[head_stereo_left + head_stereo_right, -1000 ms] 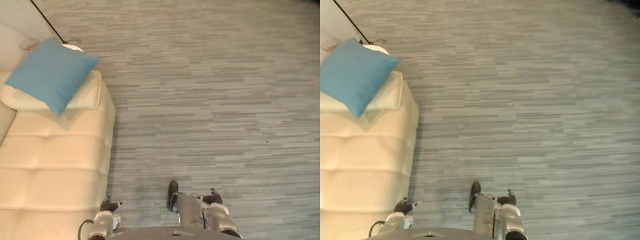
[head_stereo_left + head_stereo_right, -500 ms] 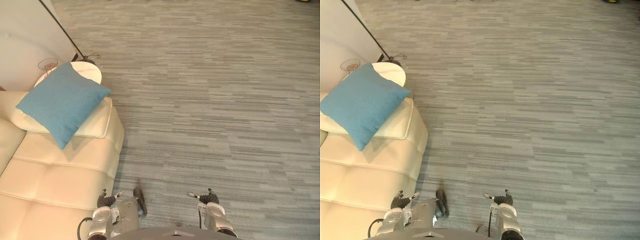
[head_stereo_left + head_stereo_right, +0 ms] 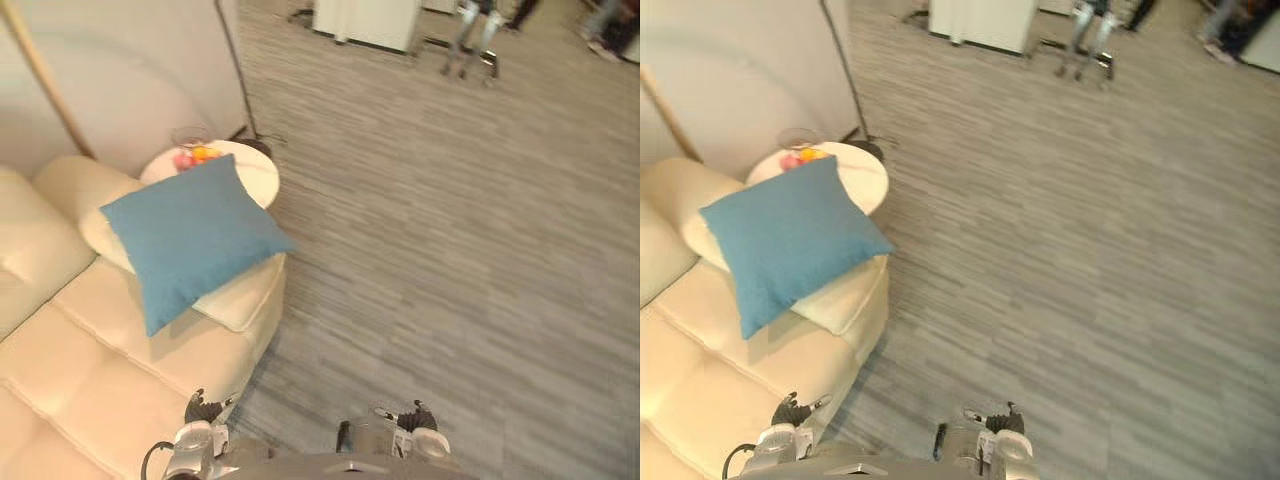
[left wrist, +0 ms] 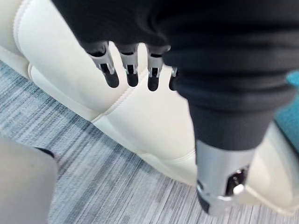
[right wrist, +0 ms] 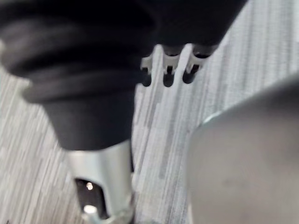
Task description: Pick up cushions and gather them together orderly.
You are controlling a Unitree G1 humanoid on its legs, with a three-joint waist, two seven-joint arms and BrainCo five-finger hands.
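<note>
1 blue cushion (image 3: 190,240) lies tilted on the armrest end of the cream sofa (image 3: 80,370), beside the round white side table (image 3: 257,172); 1 corner overhangs the seat. Left hand (image 3: 205,410): fingers straight, empty, by the sofa's front edge. Right hand (image 3: 415,418): fingers straight, empty, over the grey carpet (image 3: 450,250).

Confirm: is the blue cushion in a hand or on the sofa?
On the sofa: the blue cushion lies across the cream armrest; left hand and right hand are open, empty.
</note>
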